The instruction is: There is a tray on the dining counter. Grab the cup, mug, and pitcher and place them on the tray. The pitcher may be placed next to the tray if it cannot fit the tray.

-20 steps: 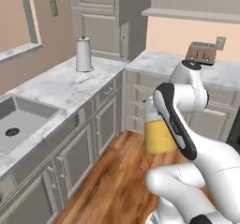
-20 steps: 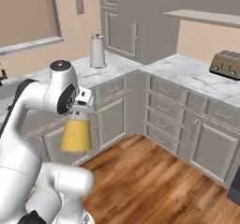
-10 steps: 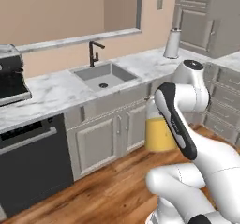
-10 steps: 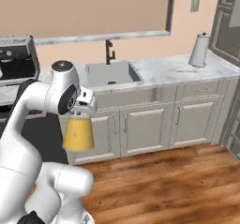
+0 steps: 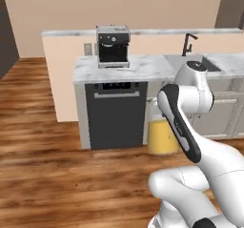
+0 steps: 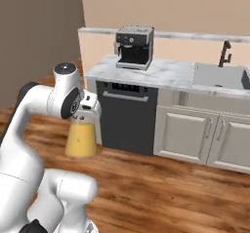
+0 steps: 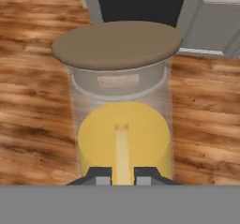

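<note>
So, mid-carry: pitcher [image 6: 81, 137] is up off the wood floor, hanging in front of the black dishwasher [image 5: 115, 113] and to the side of it, gripper [image 7: 121, 175] clenched on it w/ jaws nearly together. Drop-off not yet done; cup & mug status I can't judge from here. Pitcher itself: clear cone-shaped glass, orange liquid filling the lower part, round brown cork lid [image 7: 117, 44] on top.

A marble worktop [image 5: 138, 68] runs across the upper middle of both base views (above a dark dishwasher front [image 5: 114, 115]). A black coffee machine [image 5: 113, 46] stands on it; a sink [image 6: 219, 76] sits further right. Wooden floor [image 5: 52, 165] fills the lower frame.
</note>
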Motion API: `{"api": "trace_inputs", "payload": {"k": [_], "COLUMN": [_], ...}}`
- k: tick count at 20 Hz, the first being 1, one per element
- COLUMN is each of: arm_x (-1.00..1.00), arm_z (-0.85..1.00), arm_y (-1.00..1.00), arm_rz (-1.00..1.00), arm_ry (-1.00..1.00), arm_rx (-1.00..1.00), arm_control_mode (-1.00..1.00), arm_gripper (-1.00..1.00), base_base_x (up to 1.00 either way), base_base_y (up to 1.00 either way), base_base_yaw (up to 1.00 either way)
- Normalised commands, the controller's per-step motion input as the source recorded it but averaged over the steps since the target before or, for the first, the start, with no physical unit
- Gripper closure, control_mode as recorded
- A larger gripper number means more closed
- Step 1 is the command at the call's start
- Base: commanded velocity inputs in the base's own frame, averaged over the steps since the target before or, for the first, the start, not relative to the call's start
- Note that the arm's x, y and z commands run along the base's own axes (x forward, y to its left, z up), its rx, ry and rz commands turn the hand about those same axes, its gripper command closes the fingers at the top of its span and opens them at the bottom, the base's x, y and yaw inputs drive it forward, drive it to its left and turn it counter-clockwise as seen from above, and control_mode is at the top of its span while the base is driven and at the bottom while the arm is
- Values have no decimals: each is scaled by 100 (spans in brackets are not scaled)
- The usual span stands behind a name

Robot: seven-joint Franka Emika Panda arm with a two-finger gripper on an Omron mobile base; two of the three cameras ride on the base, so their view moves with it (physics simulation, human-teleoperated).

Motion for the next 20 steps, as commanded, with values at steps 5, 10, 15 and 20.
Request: {"api": "trace_inputs", "payload": {"k": [5,10,15,20], "arm_x": [0,0,0,0], "arm_z": [0,0,0,0], "arm_y": [0,0,0,0], "arm_rz": [0,0,0,0], "arm_ry": [0,0,0,0], "arm_rx": [0,0,0,0], "arm_control_mode": [100,100,100,100], "arm_gripper": [100,100,100,100], "base_base_x": [-21,33,73,96], "base_base_y": [99,100,100,100], "base_base_yaw": [27,0,-2,-6]}}
